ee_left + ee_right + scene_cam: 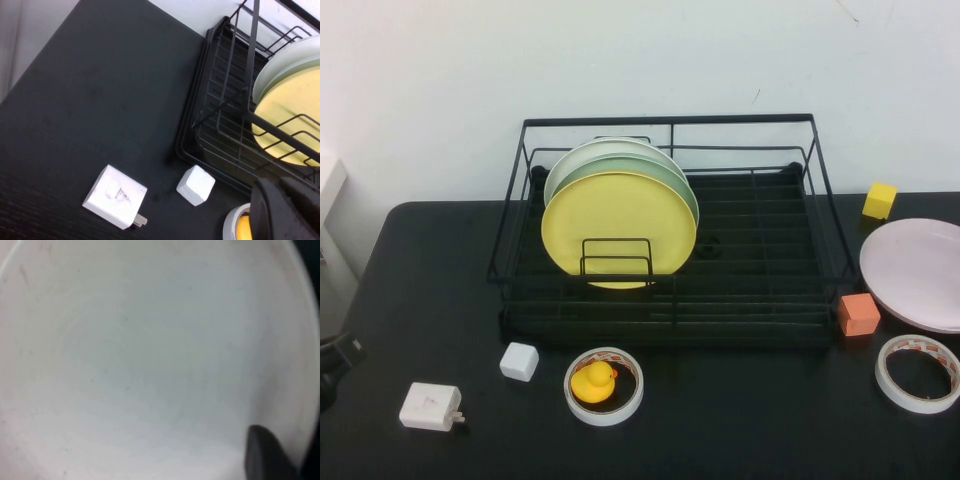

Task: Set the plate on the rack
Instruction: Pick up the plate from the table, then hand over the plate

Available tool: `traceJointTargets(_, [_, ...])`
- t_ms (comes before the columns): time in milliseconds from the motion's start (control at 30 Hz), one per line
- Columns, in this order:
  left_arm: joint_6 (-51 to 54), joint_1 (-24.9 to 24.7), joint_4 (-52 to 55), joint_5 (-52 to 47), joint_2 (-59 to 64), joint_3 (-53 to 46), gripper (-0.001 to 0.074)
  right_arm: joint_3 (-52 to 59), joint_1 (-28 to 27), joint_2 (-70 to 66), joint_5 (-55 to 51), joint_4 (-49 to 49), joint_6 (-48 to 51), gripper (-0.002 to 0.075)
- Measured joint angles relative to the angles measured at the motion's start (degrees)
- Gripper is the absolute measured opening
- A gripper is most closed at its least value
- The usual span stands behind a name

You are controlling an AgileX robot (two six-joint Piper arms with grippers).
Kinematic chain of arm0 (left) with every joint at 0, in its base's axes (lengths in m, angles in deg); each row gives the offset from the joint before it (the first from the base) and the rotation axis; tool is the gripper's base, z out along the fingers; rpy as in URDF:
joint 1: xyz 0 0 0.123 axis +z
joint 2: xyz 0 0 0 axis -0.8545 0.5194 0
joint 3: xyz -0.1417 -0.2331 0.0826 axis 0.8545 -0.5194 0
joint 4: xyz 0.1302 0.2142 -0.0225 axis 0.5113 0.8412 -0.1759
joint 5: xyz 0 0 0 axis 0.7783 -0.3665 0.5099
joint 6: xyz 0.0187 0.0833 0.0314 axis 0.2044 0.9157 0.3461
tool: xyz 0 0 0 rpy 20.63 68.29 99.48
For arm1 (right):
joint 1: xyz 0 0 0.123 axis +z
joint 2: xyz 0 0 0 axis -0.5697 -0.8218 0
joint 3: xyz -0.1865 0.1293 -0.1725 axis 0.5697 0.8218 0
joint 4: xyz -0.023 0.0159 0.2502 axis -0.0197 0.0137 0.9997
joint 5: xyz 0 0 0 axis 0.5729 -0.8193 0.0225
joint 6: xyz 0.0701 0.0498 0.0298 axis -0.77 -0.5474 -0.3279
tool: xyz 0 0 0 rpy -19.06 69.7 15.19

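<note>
- Nearest the high camera lie a charger (pixel 430 407), a white cube (pixel 519 361) and a tape roll (pixel 604 386) with a yellow duck (pixel 593 381) inside, all on the bench (pixel 420 300) in front of the rack (pixel 670 230).
- Plate (pixel 917 272): pale pink, at the bench's right edge, right of the rack and seemingly propped on an orange block (pixel 858 314). It fills my right wrist view.
- Right tool (pixel 267 455): out of the high view; in its wrist view only one dark finger shows, close over the plate. Whether it is spread or pinching, I cannot tell.
- Left tool (pixel 285 207): parked well above the bench's left edge, near the charger; it is shut and empty.
- Rack's left half holds a yellow plate (pixel 618 228) and green plates (pixel 620 165) behind it; its right half looks free.
- To do this well, I judge I should grip the plate's rim firmly, lift clear of the block, a yellow cube (pixel 879 200) and a second roll (pixel 918 373), tip it upright, then lower it over the tall side wire.
- Bench is matte black; a plain white wall (pixel 640 60) stands behind.
</note>
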Motion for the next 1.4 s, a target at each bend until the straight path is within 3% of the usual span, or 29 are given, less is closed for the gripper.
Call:
traceJointTargets(67, [0.0,0.0,0.0,0.0,0.0,0.0,-0.0002,0.0,0.0,0.0,0.13,1.3,0.66,0.0057])
traceJointTargets(167, [0.0,0.0,0.0,0.0,0.0,0.0,-0.0002,0.0,0.0,0.0,0.23,2.73,1.49,0.0016])
traceJointTargets(367, [0.0,0.0,0.0,1.17,0.0,0.0,-0.0002,0.0,0.0,1.6,0.52,3.22,2.9,0.0009])
traceJointTargets(600, [0.0,0.0,-1.72,1.52,0.13,0.0,-0.0002,0.0,0.0,12.32,6.56,3.35,3.61,0.0009])
traceJointTargets(900, [0.43,0.04,-15.88,-3.16,0.16,0.86,-0.0003,0.0,-0.03,27.97,8.13,9.68,5.77,0.0009])
traceJointTargets(1000, [3.66,0.04,-21.57,-9.41,0.16,2.8,-0.0003,0.0,-0.03,32.39,3.22,16.1,14.45,0.0009])
traceJointTargets(1167, [18.88,0.04,-37.84,-21.16,0.16,6.42,-0.0003,0.0,-0.03,36.19,-14.11,32.84,32.14,0.0009])
traceJointTargets(1267, [29.82,0.04,-52.4,-27.27,0.16,7.14,-0.0003,0.53,1.7,36.45,-24.15,36.69,37.41,0.0009])
traceJointTargets(1400, [41.26,0.04,-58.75,-34.09,0.16,8.02,-0.0003,4.49,7.48,36.58,-30.59,37.39,40.02,0.0009])
